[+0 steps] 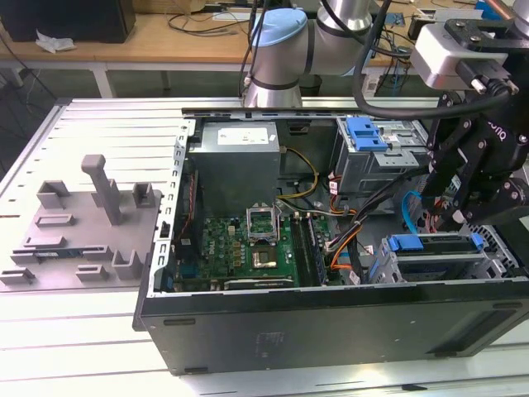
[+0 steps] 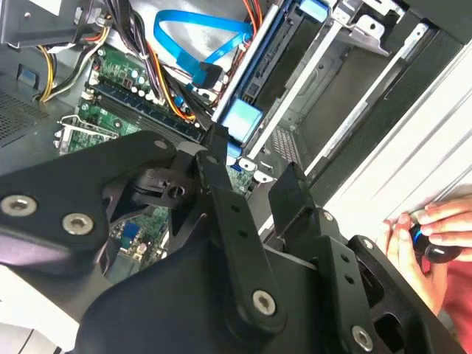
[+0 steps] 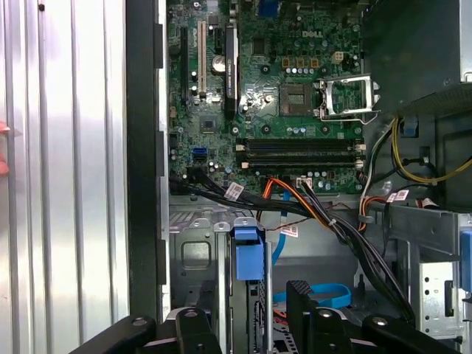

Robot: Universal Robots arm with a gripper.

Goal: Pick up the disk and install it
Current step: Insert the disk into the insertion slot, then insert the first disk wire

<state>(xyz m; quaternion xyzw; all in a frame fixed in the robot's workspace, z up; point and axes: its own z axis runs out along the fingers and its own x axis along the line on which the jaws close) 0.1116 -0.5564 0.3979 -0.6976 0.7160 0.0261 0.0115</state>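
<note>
Flat disk [image 3: 249,254] seen edge-on, blue plastic bracket tab uppermost, stood in the grey metal drive bay [image 3: 193,254] at a corner of the open black computer case [image 1: 331,318]. Label & silver face hidden. Black pincer [image 3: 247,317] is held just over it, fingers apart, nothing clamped; contact w/ bracket can't be judged. Bay walls close either side, black cable bundle [image 3: 324,220] near the tab. Case set on ribbed grey worktop [image 1: 83,356].

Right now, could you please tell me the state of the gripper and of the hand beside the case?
Gripper: open, holding nothing, close to the disk.
Person's hand: closed on a small dark object.
</note>
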